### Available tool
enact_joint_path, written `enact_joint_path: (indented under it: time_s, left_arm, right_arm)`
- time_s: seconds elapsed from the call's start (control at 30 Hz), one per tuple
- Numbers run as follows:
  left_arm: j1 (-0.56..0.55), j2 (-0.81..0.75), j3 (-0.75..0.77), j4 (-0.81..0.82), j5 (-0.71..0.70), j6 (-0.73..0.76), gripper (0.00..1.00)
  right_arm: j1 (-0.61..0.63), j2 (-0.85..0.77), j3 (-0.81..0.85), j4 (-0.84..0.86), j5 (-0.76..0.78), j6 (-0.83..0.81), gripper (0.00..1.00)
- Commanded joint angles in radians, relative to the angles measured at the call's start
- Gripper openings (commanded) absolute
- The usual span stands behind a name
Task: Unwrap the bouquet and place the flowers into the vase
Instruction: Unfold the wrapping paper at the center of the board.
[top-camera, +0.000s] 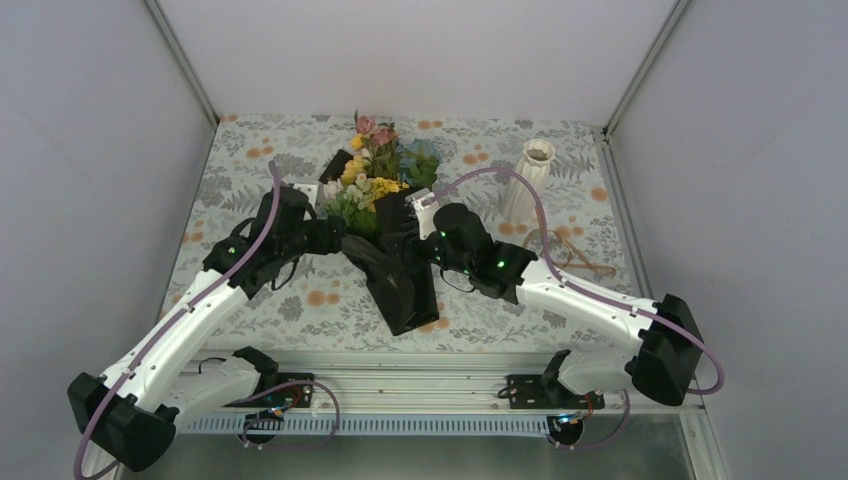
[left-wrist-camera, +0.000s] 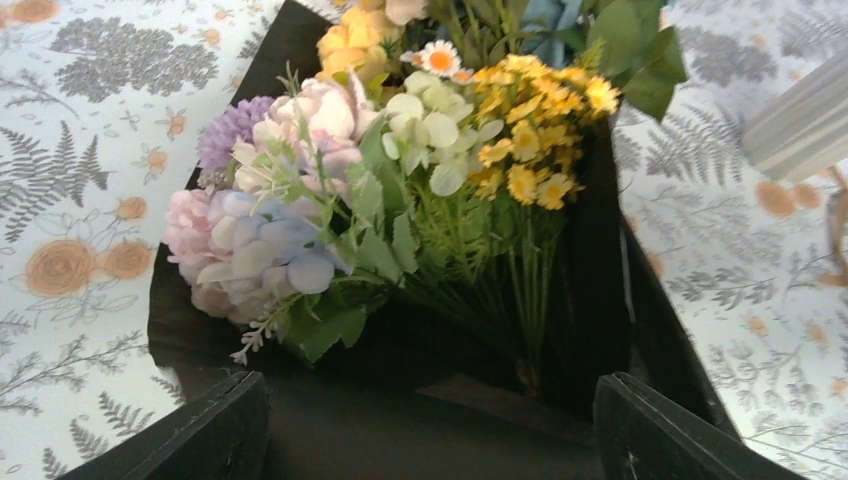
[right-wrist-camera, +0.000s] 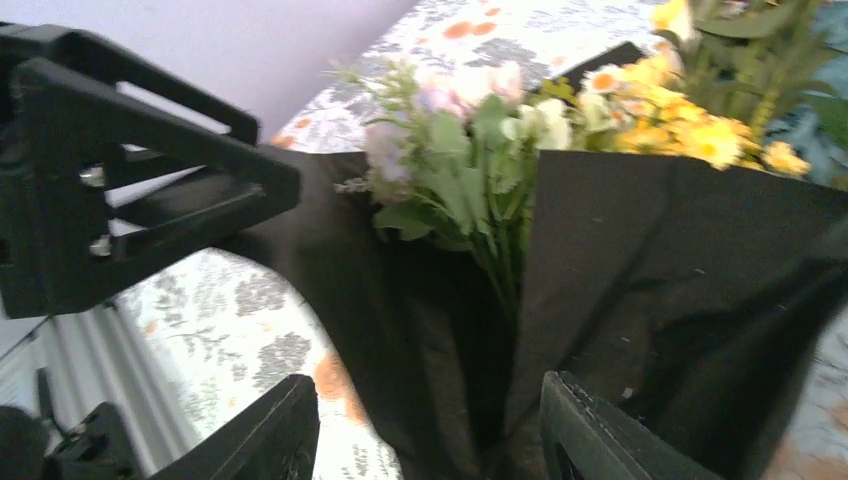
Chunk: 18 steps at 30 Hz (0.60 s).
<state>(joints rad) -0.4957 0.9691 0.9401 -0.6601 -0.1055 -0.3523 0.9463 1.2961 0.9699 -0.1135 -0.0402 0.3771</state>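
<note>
The bouquet lies mid-table, its black wrap (top-camera: 400, 290) running toward the near edge, with the flowers (top-camera: 375, 165) fanning out at the far end. The white ribbed vase (top-camera: 527, 180) stands upright to the back right. My left gripper (top-camera: 333, 240) is at the wrap's left side. In the left wrist view it (left-wrist-camera: 430, 440) is open wide, with the black sheet (left-wrist-camera: 400, 410) between the fingers and the blooms (left-wrist-camera: 400, 150) just ahead. My right gripper (top-camera: 412, 240) is at the wrap's right side. In its wrist view it (right-wrist-camera: 430, 430) is open astride a fold of the wrap (right-wrist-camera: 650, 260).
A floral-print cloth (top-camera: 250, 300) covers the table. A thin brown loop of string (top-camera: 575, 250) lies in front of the vase. White walls close in the left, right and back sides. A metal rail (top-camera: 420, 365) runs along the near edge.
</note>
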Motion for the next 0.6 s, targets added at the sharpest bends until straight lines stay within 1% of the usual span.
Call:
enact_joint_path:
  time_s: [0.0,0.07,0.13,0.17,0.2,0.3,0.37,0.57]
  left_arm:
    - [-0.001,0.016,-0.008,-0.025,-0.062,-0.01,0.79]
    - [-0.002,0.019,-0.007,-0.028,-0.072,-0.013,0.74]
    - [-0.002,0.02,-0.005,-0.028,-0.075,-0.013,0.66]
    - [-0.001,0.019,-0.003,-0.028,-0.078,-0.014,0.61]
    - [-0.001,0.017,-0.003,-0.029,-0.079,-0.015,0.59]
    - [-0.001,0.017,0.002,-0.035,-0.088,-0.014,0.46]
    - [-0.001,0.019,0.005,-0.039,-0.095,-0.011,0.4]
    - [-0.002,0.011,-0.005,-0.04,-0.106,-0.007,0.32]
  right_arm:
    - [0.0,0.014,-0.023,-0.084,0.163,0.053,0.57]
    - [-0.016,0.03,-0.035,-0.103,0.194,0.074,0.56]
    - [-0.046,0.039,-0.058,-0.103,0.196,0.09,0.56]
    - [-0.063,0.042,-0.071,-0.097,0.186,0.094,0.55]
    - [-0.079,0.046,-0.086,-0.086,0.168,0.099,0.55]
    - [-0.108,0.063,-0.127,-0.057,0.126,0.108,0.55]
    - [-0.119,0.09,-0.154,-0.044,0.12,0.12,0.55]
    - [-0.147,0.177,-0.212,0.003,0.103,0.148,0.53]
